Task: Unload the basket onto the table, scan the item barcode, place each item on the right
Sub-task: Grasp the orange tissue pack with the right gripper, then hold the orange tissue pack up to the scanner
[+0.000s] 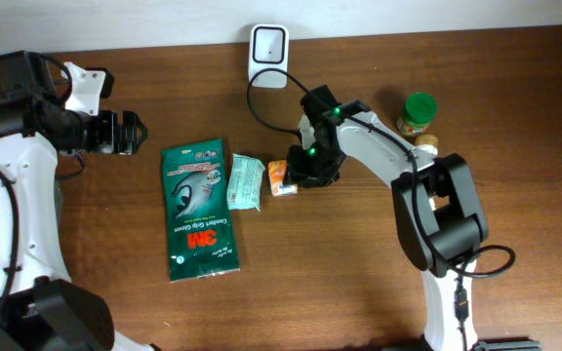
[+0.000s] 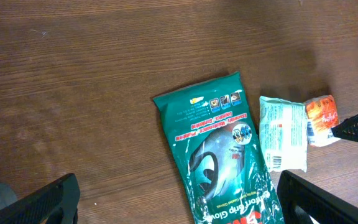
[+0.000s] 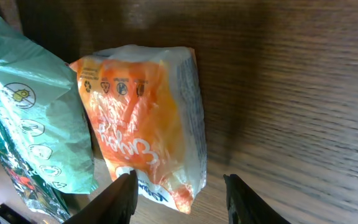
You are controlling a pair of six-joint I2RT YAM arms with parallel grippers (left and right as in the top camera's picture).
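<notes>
— Jaws of the right gripper (image 3: 179,182) stand apart, straddling the lower end of the small orange and white plastic sachet (image 3: 143,124). One finger sits right at the sachet's side. A strip of bare dark wooden table (image 3: 303,93) shows between the other finger and the crimped edge. Nothing is clamped.

— So where could the grip go wrong?

— Too shallow, I'd say. Only the tail of the sachet lies between the jaws, and most of it stretches away ahead of them. Pinched there, the soft film would likely droop or slip. Better to reach further along it before closing.

— And the neighbour?

— A mint-green crinkled packet (image 3: 23,118) lies just outside that same finger. It's touching the sachet or overlapping it, I can't tell which. Close squarely so only one item comes up.

— Then the scanner?

— The white rounded-square scanner (image 1: 268,47) stands well beyond the jaws, at the table's far edge. I can't find a barcode on the face that shows, so the sachet probably needs turning before it's presented.

— Left side?

— The left gripper (image 1: 131,133) hangs with its jaws wide apart and holds nothing. It is well off past the far side of the large dark green glove pack (image 1: 198,210).
</notes>
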